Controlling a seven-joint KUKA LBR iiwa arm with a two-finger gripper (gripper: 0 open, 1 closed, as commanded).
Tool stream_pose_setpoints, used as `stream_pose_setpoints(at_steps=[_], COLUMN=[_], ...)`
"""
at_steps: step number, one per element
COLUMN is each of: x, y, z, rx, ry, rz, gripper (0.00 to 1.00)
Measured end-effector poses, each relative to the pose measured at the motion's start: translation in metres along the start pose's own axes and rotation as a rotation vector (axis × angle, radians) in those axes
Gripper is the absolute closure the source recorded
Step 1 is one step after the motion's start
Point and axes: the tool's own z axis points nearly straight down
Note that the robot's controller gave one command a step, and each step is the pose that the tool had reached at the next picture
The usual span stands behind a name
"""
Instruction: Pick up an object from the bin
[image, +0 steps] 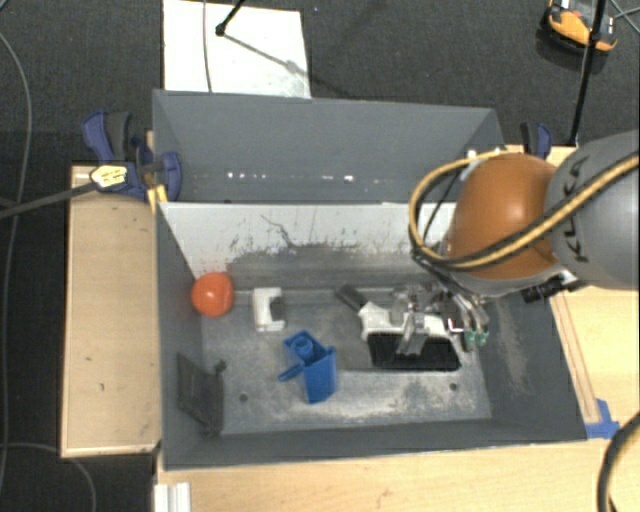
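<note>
My gripper (411, 332) hangs low in the right half of the bin, under the arm's orange cover. Directly below it lies a flat black rectangular object (420, 355). A small white object (374, 318) sits just left of the gripper, touching or nearly touching it. A thin dark piece (349, 296) lies a little further back and left. Whether anything is held cannot be made out.
A blue plastic block with a flap (312, 368) lies mid-floor. A small white bracket (266, 309) and an orange ball (212, 295) sit towards the left wall. A black flat piece (201, 390) leans in the front left corner.
</note>
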Motion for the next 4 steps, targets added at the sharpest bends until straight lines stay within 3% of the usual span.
stream_pose_setpoints(at_steps=[1,2,3,4], x=[0.009,-0.011,0.004,-0.007], y=[0.001,0.023,0.038,0.038], z=[0.0,0.001,0.001,-0.064], rx=[-0.001,0.0,0.0,-0.001], ry=[0.036,-0.007,0.037,0.014], rz=[-0.002,0.015,0.01,0.012], gripper=[1.0,1.0,1.0,1.0])
